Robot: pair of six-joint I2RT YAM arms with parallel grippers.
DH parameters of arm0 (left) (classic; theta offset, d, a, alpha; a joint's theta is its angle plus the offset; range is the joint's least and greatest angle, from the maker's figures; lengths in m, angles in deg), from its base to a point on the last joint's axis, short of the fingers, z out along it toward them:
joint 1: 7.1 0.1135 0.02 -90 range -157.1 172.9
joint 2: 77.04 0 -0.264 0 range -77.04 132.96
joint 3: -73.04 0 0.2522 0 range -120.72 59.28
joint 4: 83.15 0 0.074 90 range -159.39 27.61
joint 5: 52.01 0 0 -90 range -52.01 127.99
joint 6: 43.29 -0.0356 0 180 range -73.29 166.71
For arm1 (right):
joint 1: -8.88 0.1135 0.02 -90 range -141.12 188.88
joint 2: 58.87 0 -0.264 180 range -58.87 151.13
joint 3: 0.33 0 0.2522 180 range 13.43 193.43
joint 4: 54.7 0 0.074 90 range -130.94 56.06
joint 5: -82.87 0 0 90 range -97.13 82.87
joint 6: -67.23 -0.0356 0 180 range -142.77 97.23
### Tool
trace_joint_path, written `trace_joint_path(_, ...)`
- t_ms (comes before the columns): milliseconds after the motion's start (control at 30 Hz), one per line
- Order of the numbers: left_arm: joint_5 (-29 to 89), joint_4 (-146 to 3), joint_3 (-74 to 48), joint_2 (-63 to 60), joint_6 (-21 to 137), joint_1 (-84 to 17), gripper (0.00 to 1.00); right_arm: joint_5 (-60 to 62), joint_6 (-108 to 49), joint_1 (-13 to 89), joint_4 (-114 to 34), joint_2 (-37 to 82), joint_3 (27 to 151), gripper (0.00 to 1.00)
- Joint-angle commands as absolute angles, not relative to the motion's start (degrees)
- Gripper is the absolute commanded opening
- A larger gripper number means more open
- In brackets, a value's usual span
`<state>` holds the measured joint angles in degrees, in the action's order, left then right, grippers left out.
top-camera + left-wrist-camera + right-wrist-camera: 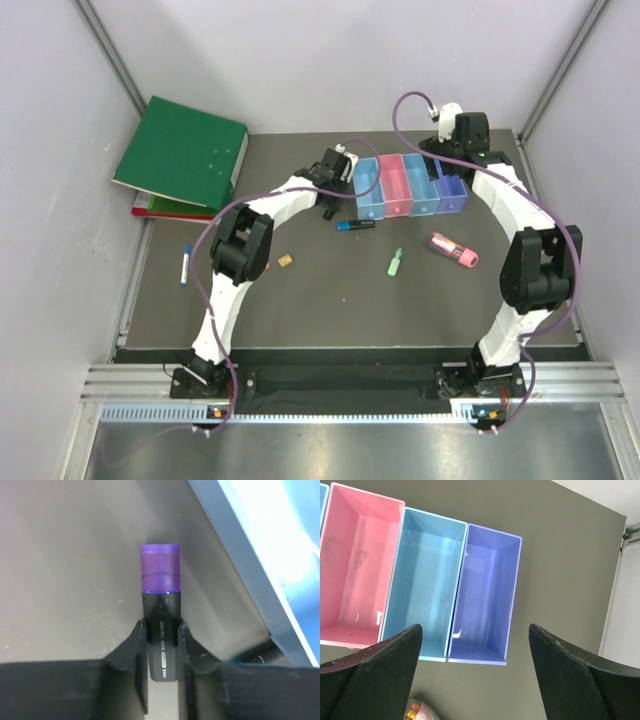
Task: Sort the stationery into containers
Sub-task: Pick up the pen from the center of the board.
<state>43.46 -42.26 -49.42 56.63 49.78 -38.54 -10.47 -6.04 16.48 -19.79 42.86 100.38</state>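
The left jaws are gripping a purple-capped marker [160, 605] just beside the end blue bin [260, 555], close to its outer wall, with counter [65, 580] stretching away on the other side. The right jaws are hanging wide open above the purple bin [485, 592], near its front rim.

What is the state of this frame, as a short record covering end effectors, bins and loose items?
left end effector: shut on purple-capped marker
right end effector: open, above the bins
bins: light blue bin, pink bin, light blue bin, purple bin, all empty
loose items: white pen, orange piece, black-blue marker, green piece, pink-red tube
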Motion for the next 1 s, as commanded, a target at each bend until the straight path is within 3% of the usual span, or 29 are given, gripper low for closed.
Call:
trace_joint_path(0,45.19,-42.23,-48.30,58.49,49.61,-38.30,0.03,-9.68,-6.68,17.32,-19.76,38.69,102.11,0.87)
trace_joint_path(33,45.28,-42.23,-47.77,58.40,49.61,-38.21,0.00,-9.68,-6.68,17.32,-19.67,38.68,102.28,0.87)
trace_joint_path(533,43.97,-40.04,-50.30,49.62,51.81,-35.48,0.00,-10.12,-6.95,17.32,-19.40,38.07,102.11,0.87)
trace_joint_path(967,24.98,-45.39,-57.60,45.83,68.15,-35.75,0.00,-13.90,-7.47,17.06,-20.46,37.54,100.79,0.87)
